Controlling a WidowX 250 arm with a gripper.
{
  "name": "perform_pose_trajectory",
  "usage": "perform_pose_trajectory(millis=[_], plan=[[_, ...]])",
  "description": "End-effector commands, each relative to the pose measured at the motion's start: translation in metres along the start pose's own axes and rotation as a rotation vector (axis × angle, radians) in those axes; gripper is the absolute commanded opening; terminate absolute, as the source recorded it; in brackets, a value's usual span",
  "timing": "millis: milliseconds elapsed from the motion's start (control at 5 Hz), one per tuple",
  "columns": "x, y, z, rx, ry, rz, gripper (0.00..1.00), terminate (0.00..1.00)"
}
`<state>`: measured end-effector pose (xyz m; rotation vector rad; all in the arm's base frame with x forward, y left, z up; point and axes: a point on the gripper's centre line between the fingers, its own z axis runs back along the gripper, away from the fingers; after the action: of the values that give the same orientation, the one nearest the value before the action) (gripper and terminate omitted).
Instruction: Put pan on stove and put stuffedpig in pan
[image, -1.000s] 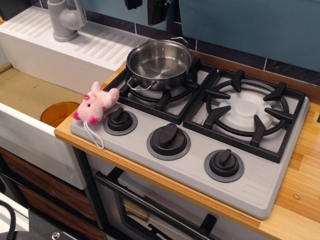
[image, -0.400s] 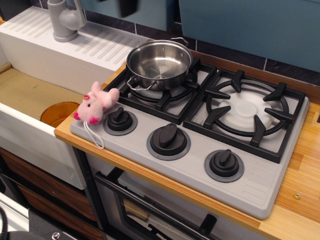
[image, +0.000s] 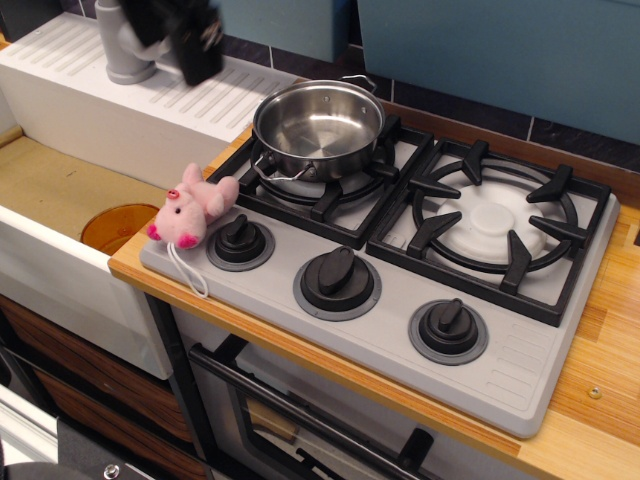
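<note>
The claw (image: 188, 45), dark and blurred, hangs over the white drainboard (image: 150, 95) beside the grey faucet (image: 125, 40); whether it is apart or together I cannot tell. Below it lies the stuffedpig (image: 192, 207) at the stove (image: 400, 300) edge on the wooden desk (image: 600, 400). To its lower right, the pan (image: 318, 125) sits on the rear-left burner.

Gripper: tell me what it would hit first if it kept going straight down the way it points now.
The gripper is blurred, seemingly pointing down over the white ribbed drainboard beside the faucet. Probably the drainboard first, not the stuffed pig or pan; depth is unclear.
</note>
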<state>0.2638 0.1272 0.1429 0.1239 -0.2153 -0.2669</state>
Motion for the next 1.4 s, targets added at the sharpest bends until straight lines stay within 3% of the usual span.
perform_pose_trajectory(millis=[0, 600, 1200], plan=[[-0.034, -0.012, -0.005, 0.082, -0.100, 0.028, 1.00, 0.00], [-0.047, -0.027, -0.058, 0.107, -0.224, 0.031, 1.00, 0.00], [-0.038, -0.018, -0.101, 0.063, -0.323, -0.004, 1.00, 0.00]])
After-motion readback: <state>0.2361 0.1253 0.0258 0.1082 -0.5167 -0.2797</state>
